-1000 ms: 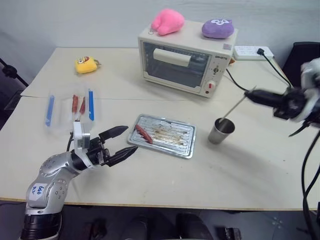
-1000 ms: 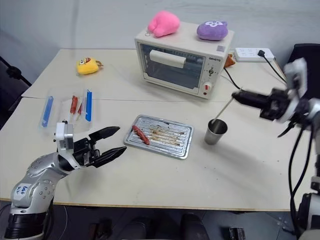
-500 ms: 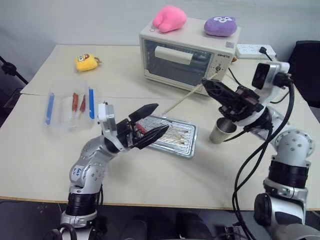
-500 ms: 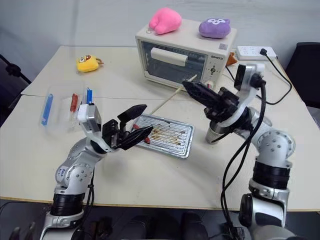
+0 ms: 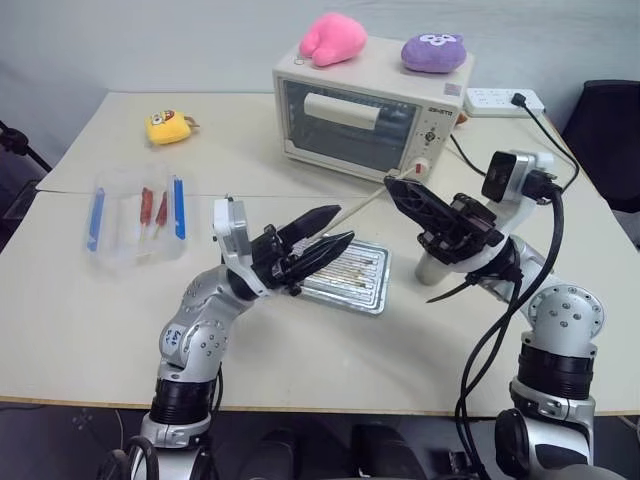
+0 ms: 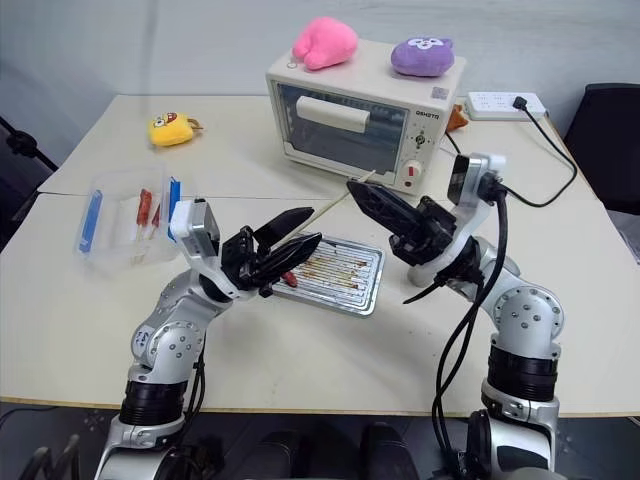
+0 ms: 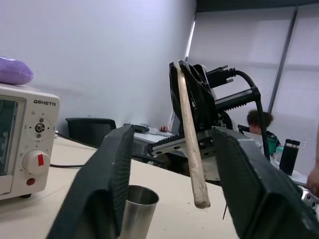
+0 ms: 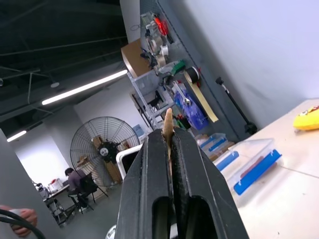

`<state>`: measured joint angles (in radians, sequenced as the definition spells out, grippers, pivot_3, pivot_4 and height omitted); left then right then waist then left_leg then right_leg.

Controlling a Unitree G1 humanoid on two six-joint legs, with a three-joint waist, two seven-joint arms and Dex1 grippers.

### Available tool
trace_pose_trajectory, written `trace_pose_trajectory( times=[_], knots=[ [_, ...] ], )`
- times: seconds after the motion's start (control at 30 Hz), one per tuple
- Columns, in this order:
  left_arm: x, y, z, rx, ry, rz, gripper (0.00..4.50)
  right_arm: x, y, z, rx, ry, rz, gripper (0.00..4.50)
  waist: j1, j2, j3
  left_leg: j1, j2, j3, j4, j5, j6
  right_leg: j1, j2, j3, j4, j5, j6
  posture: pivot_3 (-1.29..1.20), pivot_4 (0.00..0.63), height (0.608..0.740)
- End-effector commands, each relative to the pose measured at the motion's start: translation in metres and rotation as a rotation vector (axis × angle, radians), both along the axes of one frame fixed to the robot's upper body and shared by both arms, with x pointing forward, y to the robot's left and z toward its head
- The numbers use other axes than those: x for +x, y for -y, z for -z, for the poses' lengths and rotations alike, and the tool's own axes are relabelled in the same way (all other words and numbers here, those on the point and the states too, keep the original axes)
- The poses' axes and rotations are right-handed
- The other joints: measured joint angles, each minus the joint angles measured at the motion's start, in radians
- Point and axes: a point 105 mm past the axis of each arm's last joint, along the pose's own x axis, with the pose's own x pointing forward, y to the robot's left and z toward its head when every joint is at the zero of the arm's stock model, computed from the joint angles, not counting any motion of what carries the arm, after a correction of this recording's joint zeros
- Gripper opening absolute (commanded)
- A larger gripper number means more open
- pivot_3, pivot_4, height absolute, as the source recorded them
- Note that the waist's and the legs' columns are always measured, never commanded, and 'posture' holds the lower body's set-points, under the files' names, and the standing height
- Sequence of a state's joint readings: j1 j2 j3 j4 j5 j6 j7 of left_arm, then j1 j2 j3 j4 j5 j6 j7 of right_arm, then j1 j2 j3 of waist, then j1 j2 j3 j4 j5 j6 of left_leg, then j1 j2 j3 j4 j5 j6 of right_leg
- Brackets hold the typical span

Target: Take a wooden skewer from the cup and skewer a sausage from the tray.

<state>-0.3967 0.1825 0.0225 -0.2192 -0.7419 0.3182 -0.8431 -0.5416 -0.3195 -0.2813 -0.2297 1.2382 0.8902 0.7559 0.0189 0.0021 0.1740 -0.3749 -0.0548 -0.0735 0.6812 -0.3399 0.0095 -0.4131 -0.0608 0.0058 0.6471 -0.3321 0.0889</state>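
My right gripper point(image 5: 392, 184) is shut on the wooden skewer point(image 5: 352, 207), which slants down toward my left over the tray point(image 5: 362, 288). The skewer's free end hangs between the fingers of my left gripper point(image 5: 345, 224). In the left wrist view the skewer point(image 7: 189, 129) shows a gap on both sides, so that gripper is open. A reddish-brown sausage point(image 6: 289, 279) lies on the tray's left end, just below the left gripper. The silver cup point(image 7: 138, 209) stands on the table to the right of the tray, partly behind my right arm.
A cream toaster oven point(image 5: 370, 110) with a pink plush point(image 5: 335, 40) and a purple plush point(image 5: 435, 52) on top stands behind the tray. A clear box with blue sides point(image 5: 140, 215) sits at the left, a yellow toy point(image 5: 168, 127) behind it, a power strip point(image 5: 505, 100) at the back right.
My right gripper carried the skewer from above the cup leftward to over the tray. My left gripper rose and moved right around the skewer's end, its fingers narrowing.
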Motion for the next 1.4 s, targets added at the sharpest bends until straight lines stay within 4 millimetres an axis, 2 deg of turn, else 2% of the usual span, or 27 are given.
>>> trace_pose_trajectory(
  times=[0.03, 0.23, 0.37, 0.47, 0.6, 0.63, 0.67, 0.73, 0.9, 0.97, 1.1, 1.17, 1.23, 1.33, 1.4],
  knots=[
    [-0.007, 0.002, -0.011, -0.020, 0.047, 0.016, 1.49, -0.008, -0.004, -0.007, 0.029, 0.045, -0.014, 0.00, 0.000, 0.000, 0.000, 0.000, 0.000, 0.000, 0.000, 0.000, 0.000, 0.000, 0.000, 0.000, 0.000, 0.000, 0.000, 0.00, 0.150, 0.740],
    [-0.005, -0.001, -0.014, -0.042, 0.040, 0.011, 0.09, -0.009, -0.006, -0.003, 0.026, 0.039, -0.009, 0.00, 0.001, 0.000, 0.000, 0.000, 0.000, 0.000, 0.000, 0.000, 0.000, 0.000, 0.000, 0.000, 0.000, 0.000, 0.000, 0.00, 0.150, 0.740],
    [-0.001, -0.008, -0.017, -0.042, 0.040, -0.020, 0.02, -0.005, -0.002, 0.000, 0.019, 0.008, 0.032, 0.00, 0.001, 0.000, 0.000, 0.000, 0.000, 0.000, 0.000, 0.000, 0.000, 0.000, 0.000, 0.000, 0.000, 0.000, 0.000, 0.00, 0.150, 0.740],
    [0.003, -0.015, -0.017, -0.026, 0.046, -0.051, 0.00, -0.002, 0.005, -0.001, 0.008, 0.029, 0.092, 0.64, 0.001, 0.000, 0.000, 0.000, 0.000, 0.000, 0.000, 0.000, 0.000, 0.000, 0.000, 0.000, 0.000, 0.000, 0.000, 0.00, 0.150, 0.740],
    [0.007, -0.032, -0.014, 0.007, 0.047, -0.110, 0.00, -0.003, 0.024, 0.003, -0.052, 0.046, 0.172, 1.68, 0.003, 0.000, 0.000, 0.000, 0.000, 0.000, 0.000, 0.000, 0.000, 0.000, 0.000, 0.000, -0.001, 0.000, 0.000, 0.00, 0.150, 0.740],
    [0.007, -0.040, -0.011, 0.029, 0.046, -0.136, 0.00, -0.004, 0.033, 0.004, -0.078, 0.054, 0.209, 2.00, 0.004, 0.000, 0.000, 0.000, 0.000, 0.000, -0.001, 0.000, 0.000, 0.000, 0.000, 0.000, -0.001, 0.000, 0.000, 0.00, 0.150, 0.740],
    [0.008, -0.045, -0.009, 0.045, 0.046, -0.152, 0.00, -0.005, 0.039, 0.005, -0.095, 0.058, 0.231, 2.13, 0.004, 0.000, 0.000, 0.000, 0.000, 0.000, -0.001, 0.000, 0.000, 0.000, 0.000, 0.000, -0.001, 0.000, 0.000, 0.00, 0.150, 0.740],
    [0.007, -0.074, 0.004, 0.106, 0.017, -0.236, 0.00, -0.013, 0.062, 0.013, -0.204, 0.073, 0.311, 2.65, 0.004, 0.000, 0.000, 0.000, 0.000, 0.000, -0.001, 0.000, 0.000, 0.000, 0.000, 0.000, -0.002, 0.000, 0.000, 0.00, 0.150, 0.740],
    [-0.001, -0.138, 0.034, 0.209, -0.098, -0.429, 0.00, -0.037, 0.104, 0.030, -0.435, 0.121, 0.449, 3.89, 0.004, 0.000, 0.000, 0.000, 0.000, 0.000, -0.006, 0.000, 0.001, 0.000, 0.000, 0.001, -0.004, 0.000, 0.000, 0.00, 0.150, 0.740],
    [-0.004, -0.161, 0.047, 0.215, -0.161, -0.519, 0.00, -0.046, 0.116, 0.046, -0.547, 0.136, 0.483, 4.43, 0.006, 0.000, 0.000, 0.002, 0.001, 0.000, -0.006, 0.000, 0.001, 0.002, 0.000, 0.001, -0.004, 0.000, 0.000, 0.00, 0.150, 0.740],
    [-0.012, -0.189, 0.068, 0.216, -0.228, -0.655, 0.00, -0.057, 0.132, 0.077, -0.686, 0.188, 0.557, 4.43, 0.008, -0.001, 0.000, 0.005, 0.000, 0.001, -0.006, -0.001, 0.002, 0.006, 0.000, 0.001, -0.005, 0.000, 0.000, 0.00, 0.150, 0.740],
    [-0.014, -0.191, 0.068, 0.196, -0.230, -0.690, 0.00, -0.060, 0.130, 0.085, -0.713, 0.216, 0.566, 4.43, 0.009, -0.001, 0.000, 0.005, 0.000, 0.001, -0.006, -0.001, 0.002, 0.005, -0.001, 0.001, -0.005, 0.000, 0.000, 0.00, 0.150, 0.740],
    [-0.015, -0.188, 0.066, 0.185, -0.228, -0.692, 0.00, -0.056, 0.117, 0.083, -0.716, 0.249, 0.535, 4.43, 0.007, -0.001, 0.000, 0.005, 0.000, 0.001, -0.006, -0.001, 0.002, 0.005, -0.001, 0.002, -0.005, 0.000, 0.000, 0.00, 0.150, 0.740],
    [-0.015, -0.184, 0.065, 0.182, -0.227, -0.689, 0.00, -0.045, 0.094, 0.073, -0.709, 0.299, 0.493, 4.43, 0.000, -0.001, 0.000, 0.006, 0.000, 0.001, -0.006, -0.001, 0.001, 0.005, 0.000, 0.002, -0.004, 0.000, 0.000, 0.00, 0.150, 0.740],
    [-0.014, -0.182, 0.064, 0.176, -0.224, -0.689, 0.00, -0.027, 0.066, 0.063, -0.669, 0.289, 0.457, 4.43, -0.005, -0.001, 0.000, 0.006, 0.001, 0.001, -0.007, 0.000, 0.001, 0.004, 0.000, 0.002, -0.003, 0.000, 0.000, 0.00, 0.150, 0.740]
  ],
)
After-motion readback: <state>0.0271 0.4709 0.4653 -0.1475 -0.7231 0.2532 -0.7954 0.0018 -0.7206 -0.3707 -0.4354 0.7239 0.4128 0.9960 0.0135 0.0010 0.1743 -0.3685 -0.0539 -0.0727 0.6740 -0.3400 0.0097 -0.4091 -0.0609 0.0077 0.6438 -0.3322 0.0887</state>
